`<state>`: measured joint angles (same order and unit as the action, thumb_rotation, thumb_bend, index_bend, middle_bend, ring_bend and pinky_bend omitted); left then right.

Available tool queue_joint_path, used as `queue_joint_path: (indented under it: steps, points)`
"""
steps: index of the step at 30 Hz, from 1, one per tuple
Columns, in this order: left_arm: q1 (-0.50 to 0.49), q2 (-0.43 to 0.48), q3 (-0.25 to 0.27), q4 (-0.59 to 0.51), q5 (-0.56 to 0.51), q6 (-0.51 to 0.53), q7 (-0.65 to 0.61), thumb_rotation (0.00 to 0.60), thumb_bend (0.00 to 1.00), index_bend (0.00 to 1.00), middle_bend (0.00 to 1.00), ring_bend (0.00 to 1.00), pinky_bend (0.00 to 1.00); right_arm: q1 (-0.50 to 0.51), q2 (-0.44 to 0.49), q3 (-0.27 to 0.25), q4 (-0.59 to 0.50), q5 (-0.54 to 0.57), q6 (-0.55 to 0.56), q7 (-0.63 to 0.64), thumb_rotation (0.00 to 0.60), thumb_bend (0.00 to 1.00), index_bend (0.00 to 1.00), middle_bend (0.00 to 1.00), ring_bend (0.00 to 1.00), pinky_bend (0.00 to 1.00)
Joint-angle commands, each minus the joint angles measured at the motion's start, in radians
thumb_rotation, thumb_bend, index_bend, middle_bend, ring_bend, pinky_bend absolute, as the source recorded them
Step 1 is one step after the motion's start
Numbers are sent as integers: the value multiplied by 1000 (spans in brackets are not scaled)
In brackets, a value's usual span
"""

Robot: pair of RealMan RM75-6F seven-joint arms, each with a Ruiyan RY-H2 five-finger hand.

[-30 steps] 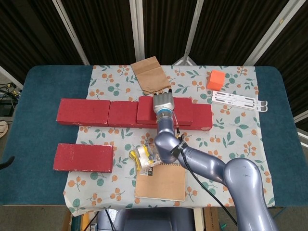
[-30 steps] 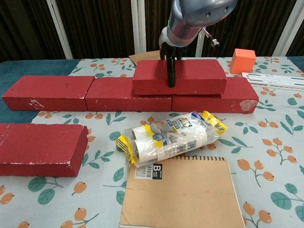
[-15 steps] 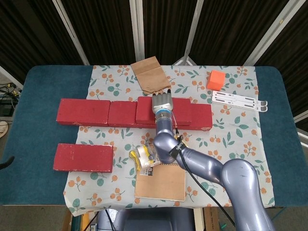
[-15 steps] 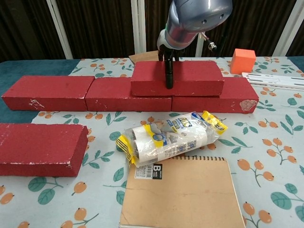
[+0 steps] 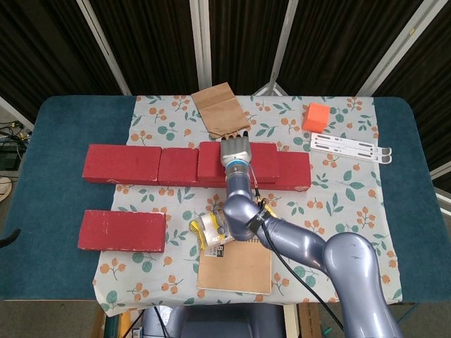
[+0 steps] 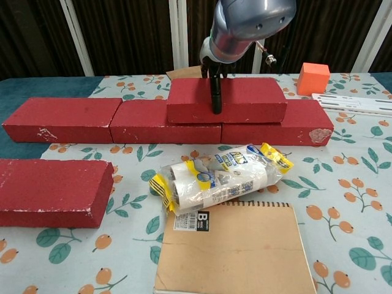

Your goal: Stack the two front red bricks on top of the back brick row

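Observation:
A row of three red bricks runs across the middle of the table: the left one (image 5: 122,163) (image 6: 61,119), the middle one (image 5: 177,167) (image 6: 165,128) and the right one (image 5: 297,169) (image 6: 288,128). A further red brick (image 5: 210,160) (image 6: 251,100) lies on top of the row, over the seam between the middle and right bricks. My right hand (image 5: 236,149) (image 6: 215,86) grips it from above, thumb down its front face and fingers over its back edge. Another red brick (image 5: 121,230) (image 6: 49,192) lies alone at the front left. A fingertip of my left hand shows at the left edge of the head view.
A wrapped yellow and white pack (image 5: 211,231) (image 6: 217,177) and a brown notebook (image 5: 236,267) (image 6: 236,248) lie at the front middle. A brown paper bag (image 5: 220,109) lies behind the row. At the back right are an orange cube (image 5: 316,117) (image 6: 313,78) and a white strip (image 5: 349,147) (image 6: 352,103).
My right hand has slid the top brick slightly to the left along the row. Everything else has stayed still.

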<state>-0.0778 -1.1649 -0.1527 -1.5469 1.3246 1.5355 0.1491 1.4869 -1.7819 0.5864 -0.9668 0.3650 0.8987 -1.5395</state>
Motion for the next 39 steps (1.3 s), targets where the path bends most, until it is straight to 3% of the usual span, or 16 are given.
queue_joint_path:
  steps: [1, 16, 23, 30, 39]
  points:
    - [0, 0, 0, 0, -1, -1, 2, 600, 102, 88, 8, 11, 79, -1, -1, 1, 1, 0, 0, -1, 600, 71, 140, 137, 128, 0]
    - [1, 1, 1, 0, -1, 0, 6, 600, 102, 92, 8, 11, 79, 7, -19, 15, 23, 0, 31, -13, 600, 70, 126, 126, 124, 0]
    - [0, 0, 1, 1, 0, 0, 7, 600, 102, 92, 8, 12, 79, 6, -25, 26, 29, 0, 34, -18, 600, 70, 28, 107, 109, 0]
    - [0, 1, 3, 0, 1, -1, 6, 600, 102, 92, 8, 14, 79, 6, -24, 35, 16, -4, 50, -26, 600, 70, 19, 105, 106, 0]
    - [1, 1, 0, 3, -4, -3, 2, 600, 102, 88, 4, 14, 79, -13, 48, 70, -121, -3, 101, -20, 600, 70, 0, 37, 3, 0]
